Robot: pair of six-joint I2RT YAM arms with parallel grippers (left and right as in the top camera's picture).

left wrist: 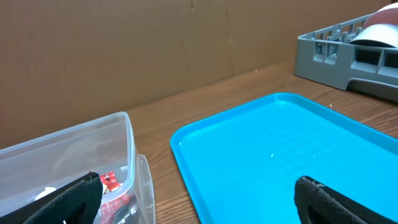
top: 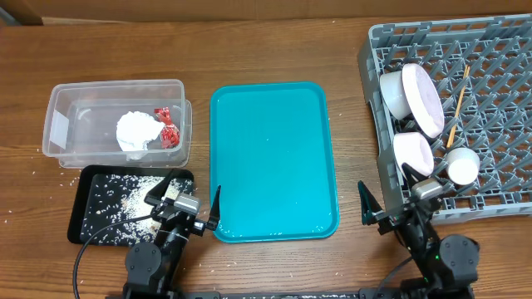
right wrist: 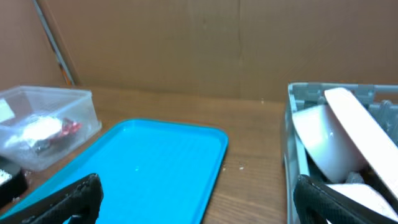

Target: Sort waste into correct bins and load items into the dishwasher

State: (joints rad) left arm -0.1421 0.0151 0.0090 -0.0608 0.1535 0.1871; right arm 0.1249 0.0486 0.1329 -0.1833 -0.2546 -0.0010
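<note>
Wooden table, cardboard wall behind.

- Waste: crumpled white tissue wad and small crinkled red wrapper lie inside the clear rectangular plastic tub, far left. White rice grains are spread in the flat black rectangular tray just in front of it. A few specks lie on bare wood beside the tray.
- Large teal serving tray sits in the centre with nothing on it.
- Square grey pegged dish rack, right, holds a round white plate on edge against a white bowl. A second bowl and a small white cup sit nearer.
- Thin wooden chopsticks read as one line, so I cannot separate two. Their long axis runs far to near across the rack, with the far end leaning right.
- Left gripper has its jaws wide and holds nothing, low by the teal tray's near-left corner. Right gripper is likewise wide and empty, close to the rack's near-left corner.

Risks, as I judge them:
- The right arm could clip the rack corner as it rises and topple the leaning plate.
- The chopsticks could slip through the grid if the rack is jolted.
- The stray specks are likely too fine to pinch, and sweeping may scatter them.
</note>
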